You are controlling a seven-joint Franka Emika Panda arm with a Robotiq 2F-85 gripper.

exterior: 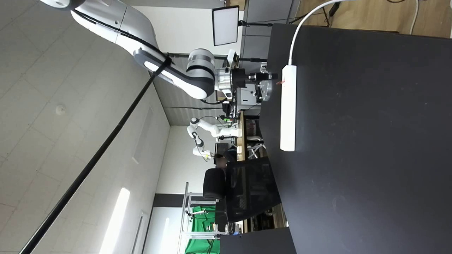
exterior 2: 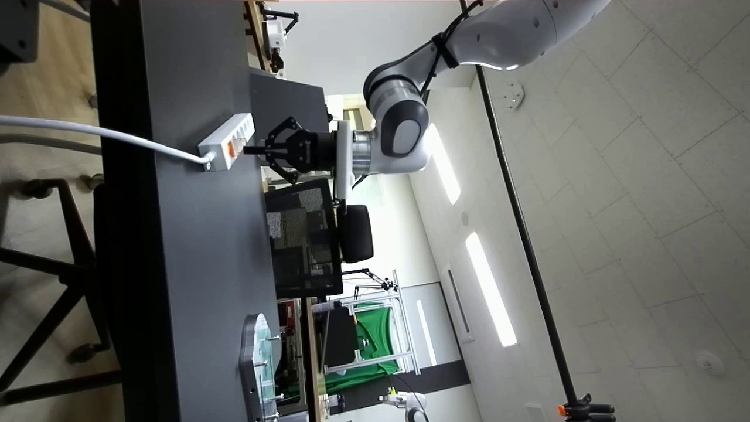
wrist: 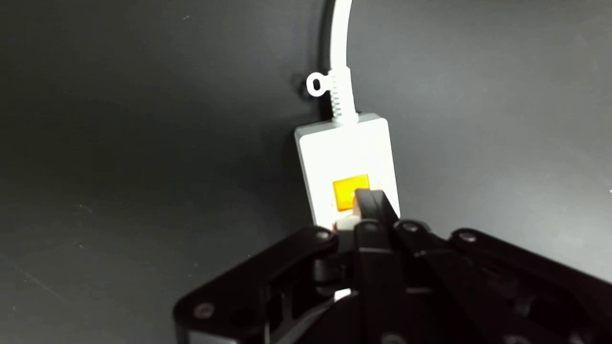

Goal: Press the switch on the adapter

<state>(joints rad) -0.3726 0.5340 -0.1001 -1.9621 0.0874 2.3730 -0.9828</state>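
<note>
The adapter, a long white power strip [exterior: 288, 109], lies on the dark table. It also shows in an exterior view [exterior 2: 221, 133] and in the wrist view [wrist: 342, 148]. Its lit orange switch [exterior 2: 231, 149] is near the cable end and shows yellow-orange in the wrist view [wrist: 345, 193]. My gripper [exterior 2: 247, 150] is shut and empty, with its fingertips [wrist: 370, 193] directly over the switch area. In the wrist view the fingertips hide the switch's lower right corner. In an exterior view the fingertips [exterior: 275, 76] seem slightly above the strip. I cannot tell whether they touch it.
The dark table [exterior: 367, 141] bears the strip. A white cable [exterior: 295, 38] leaves the strip's end over the table edge; a small loop tab [wrist: 317, 84] sits at its base. A round plate-like fixture with metal posts [exterior 2: 249, 357] stands on the table. A black chair [exterior 2: 304, 240] stands behind.
</note>
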